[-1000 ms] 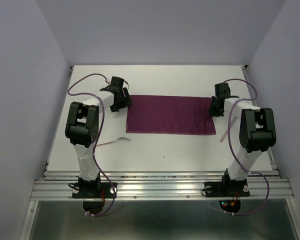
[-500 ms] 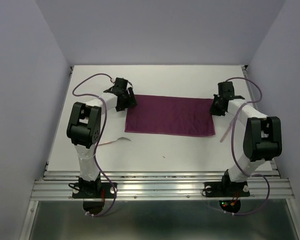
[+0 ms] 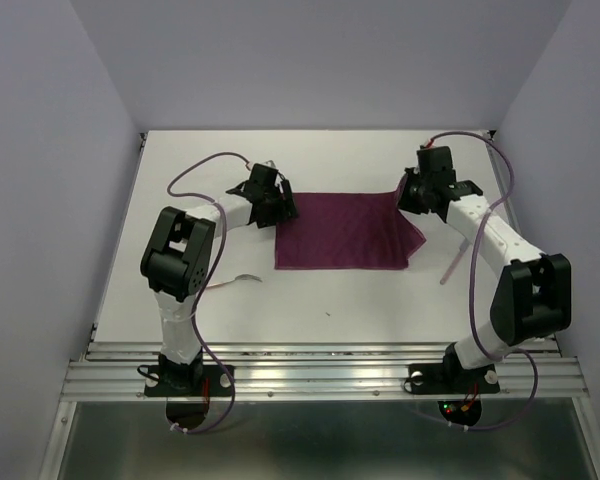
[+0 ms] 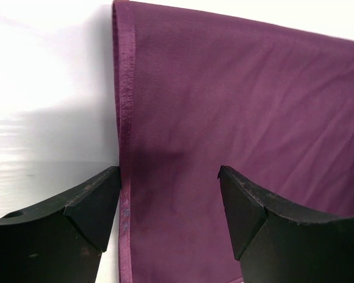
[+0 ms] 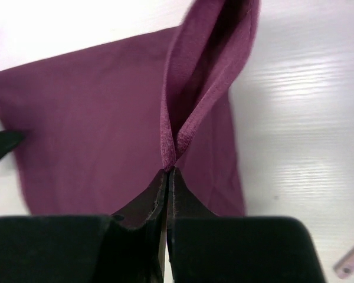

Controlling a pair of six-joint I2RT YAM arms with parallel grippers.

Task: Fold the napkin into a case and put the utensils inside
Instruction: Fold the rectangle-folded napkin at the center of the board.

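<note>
1. Left gripper (image 4: 168, 177): jaws stand wide apart, nothing gripped between them. They straddle the left hem of the napkin (image 4: 242, 112). The left finger (image 4: 88, 206) sits over bare tabletop (image 4: 47, 88) just beside the hem, the right finger over cloth. Whether either touches the cloth: cannot tell.
2. The hem runs straight ahead from between the fingers to the napkin's far left corner. The cloth there lies flat, with faint creases only.
3. Right gripper (image 5: 167, 173): jaws clamped together on a pinch of the napkin's edge. Ahead of the fingertips the cloth rises in a narrow open loop, held off the tabletop.
4. Top view: the pinched part is the napkin's right edge, partway along, drawn up and inward. The right edge slants down from it to the near right corner, which rests on the tabletop.
5. The rest of the napkin spreads flat to the right gripper's left, reaching across to the left gripper.
6. Room: bare white tabletop shows ahead of both grippers up to the back wall (image 3: 320, 60). A broad strip also shows behind them, toward the arm bases. Side walls stand outboard of each arm.
7. First utensil (image 3: 238, 281): behind the left gripper, near the napkin's near left corner, not touching it.
8. Second utensil (image 3: 452, 262): slanted, behind and to the right of the right gripper, apart from the napkin, close beside the right arm (image 3: 490, 240).
</note>
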